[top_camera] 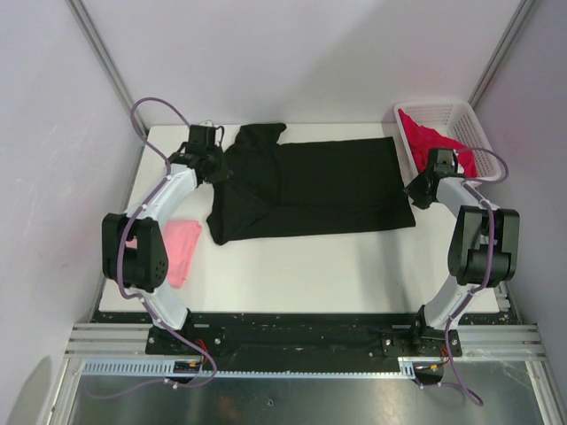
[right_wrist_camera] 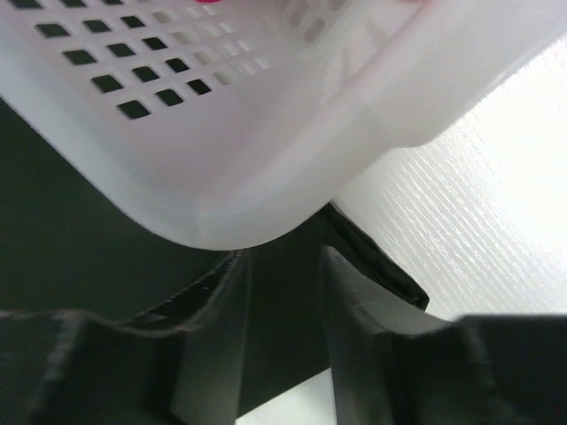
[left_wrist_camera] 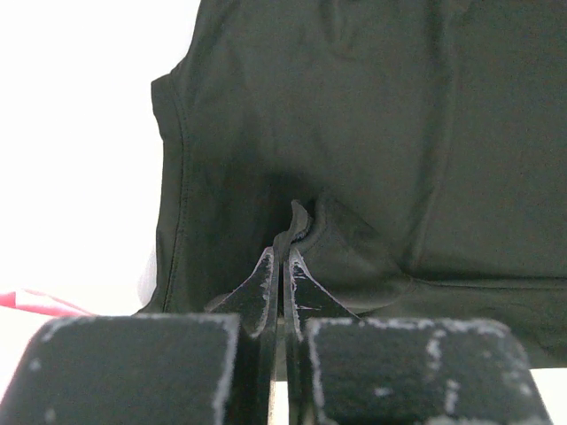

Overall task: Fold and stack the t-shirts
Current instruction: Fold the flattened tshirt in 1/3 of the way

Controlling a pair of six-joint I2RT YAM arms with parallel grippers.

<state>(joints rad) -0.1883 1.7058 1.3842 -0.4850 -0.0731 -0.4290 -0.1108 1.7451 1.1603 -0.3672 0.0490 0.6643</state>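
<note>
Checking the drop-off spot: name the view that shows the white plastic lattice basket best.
Top external: nearly the whole white plastic lattice basket shows, with a crimson-red cloth t-shirt inside. Right wrist shows only one blurred corner close up; left wrist shows none.

White table (top_camera: pixel 292 274): black tee (top_camera: pixel 328 186) spread across its far half, folded pink tee (top_camera: pixel 183 248) by the left edge, basket (top_camera: pixel 434 104) in the far right corner.

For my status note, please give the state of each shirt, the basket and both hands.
black t-shirt: flat on table, left part folded over.
pink t-shirt: looks folded, beside left arm.
red t-shirt: crumpled inside basket.
basket: upright, holds red t-shirt.
left hand: shut on black t-shirt.
right hand: open at black t-shirt's edge.
</note>
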